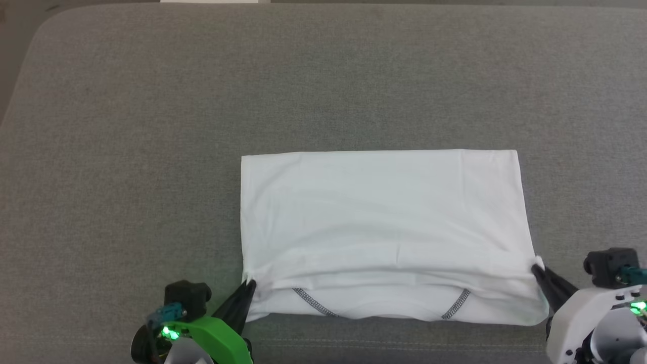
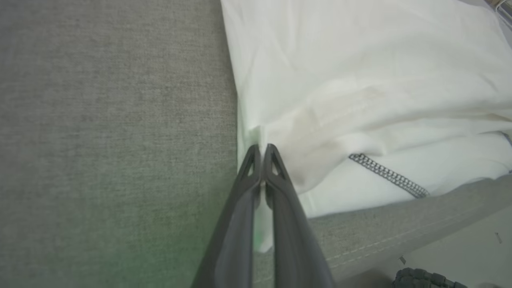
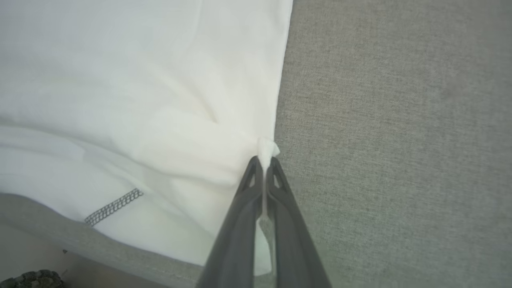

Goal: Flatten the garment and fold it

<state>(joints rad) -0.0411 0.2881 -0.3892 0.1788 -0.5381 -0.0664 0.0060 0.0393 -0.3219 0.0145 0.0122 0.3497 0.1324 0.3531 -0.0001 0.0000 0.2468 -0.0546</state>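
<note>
- The left arm sat at the lower left of the head view, with its green wrist link low over the grey fabric bench (image 1: 126, 151) and its fingers slanting up and right
- The left gripper (image 1: 249, 284) was clenched on the shirt (image 1: 384, 212), pinching a thin fold of cloth at the near left corner; in the left wrist view the two fingers (image 2: 276, 168) met at their tips with white cloth between them
- The right arm sat at the lower right, white wrist housing near the bench's front edge, fingers slanting up and left
- The right gripper (image 1: 535, 269) was likewise closed, grasping the shirt's near right corner; a small tuft of cloth stuck out past the tips in the right wrist view
- The shirt lay flat on the bench as a wide rectangle, right of centre and close to the front edge
- Below the pinched edge of the top layer a lower layer showed, crossed by two slanted lines of grey zigzag stitching (image 1: 313, 302)
</note>
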